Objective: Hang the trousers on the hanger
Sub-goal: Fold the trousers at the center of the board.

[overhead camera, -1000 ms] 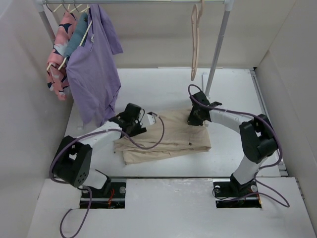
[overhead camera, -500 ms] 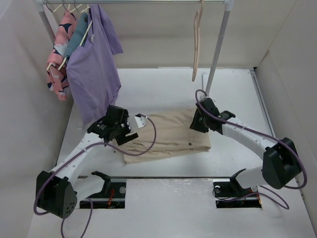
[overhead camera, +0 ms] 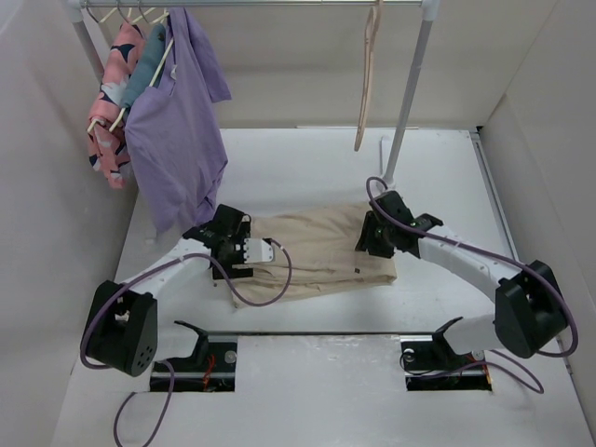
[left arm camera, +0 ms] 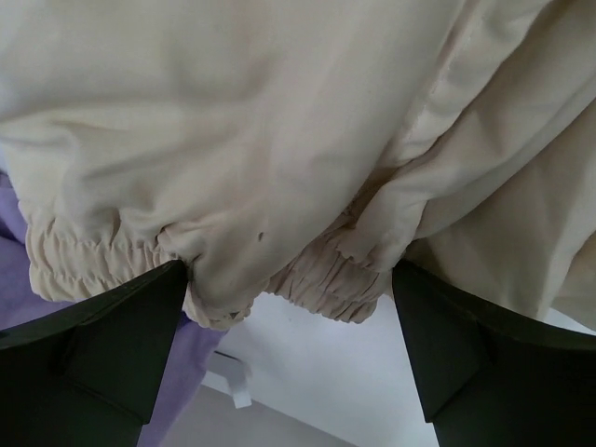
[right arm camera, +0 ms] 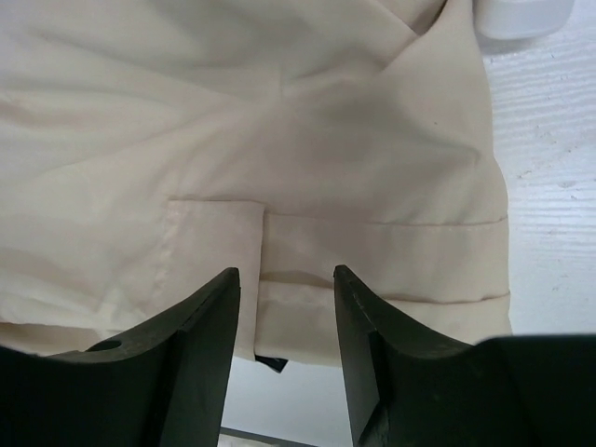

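The trousers [overhead camera: 317, 250] lie folded, cream-beige, on the white table. The pale hanger [overhead camera: 365, 84] hangs bare from the rail behind them. My left gripper [overhead camera: 246, 253] is at the trousers' left end. In the left wrist view its jaws [left arm camera: 289, 268] stand wide open, with gathered elastic edges of the trousers [left arm camera: 233, 140] lying between the fingertips, not pinched. My right gripper [overhead camera: 370, 240] is at the right end. Its jaws [right arm camera: 286, 272] are open above the trousers' [right arm camera: 279, 140] seamed edge and hold nothing.
A purple shirt [overhead camera: 177, 140] and a pink patterned garment [overhead camera: 110, 102] hang on wooden hangers at the rail's left end. The rail's right post [overhead camera: 410, 93] stands just behind the right gripper. White walls close in on both sides.
The right gripper has gone from shut to open at the trousers' right end. The left gripper has swung in to the left end and spread wider. The hanger has swayed slightly.
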Tool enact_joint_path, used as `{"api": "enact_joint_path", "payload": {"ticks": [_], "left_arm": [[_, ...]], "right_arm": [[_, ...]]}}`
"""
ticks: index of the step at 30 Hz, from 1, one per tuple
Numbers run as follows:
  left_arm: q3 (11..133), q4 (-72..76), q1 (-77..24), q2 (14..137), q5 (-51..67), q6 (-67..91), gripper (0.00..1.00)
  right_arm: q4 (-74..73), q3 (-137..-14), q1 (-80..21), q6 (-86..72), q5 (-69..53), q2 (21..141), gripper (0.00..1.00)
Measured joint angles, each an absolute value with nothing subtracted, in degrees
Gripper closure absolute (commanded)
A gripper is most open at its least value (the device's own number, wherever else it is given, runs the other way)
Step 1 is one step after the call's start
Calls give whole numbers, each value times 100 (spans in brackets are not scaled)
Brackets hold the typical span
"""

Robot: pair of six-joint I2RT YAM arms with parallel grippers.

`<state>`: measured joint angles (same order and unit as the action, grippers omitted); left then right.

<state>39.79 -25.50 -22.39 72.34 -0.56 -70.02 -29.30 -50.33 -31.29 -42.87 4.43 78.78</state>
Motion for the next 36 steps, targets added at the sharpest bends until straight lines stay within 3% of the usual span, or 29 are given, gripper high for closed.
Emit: {"api": "enact_joint_path", "payload": {"ticks": [2,4,5,8,9,10,20,30,36], "left_arm": [[3977,-2554,-2239,7293,-78,-7116,12],[3968,-2521,-2239,7308,-93,-7199,25],[3955,-2488,-2239,7310,-102,-7220,47],[3940,-2443,-2239,7360,-145,-7236,73],[3948,-2451,-2239,7395,-152,-7216,91],[3983,-2493,-2239,7424,-152,-7166,100],[4936,-3286,-2246,7150,-130,-6997,100],[5841,-5441,-2571,6237,659,-7596,100],[5081,-5760,-2950,6034,718,-7883,79]], "right_arm": [[-2952,-4969,-3122,-4287,445,7754,49],[-3000,-4965,-3100,-4278,445,7640,48],[-3004,-4960,-3074,-4268,440,7579,48],[-3028,-4919,-2917,-4222,445,7367,48],[-3055,-4908,-2851,-4215,447,7308,48],[-3085,-4899,-2783,-4200,447,7266,48],[-3151,-4775,-2517,-4101,445,7196,48],[-3129,-4652,-2211,-4069,296,7325,49],[-3059,-4617,-2143,-4071,193,7581,49]]}}
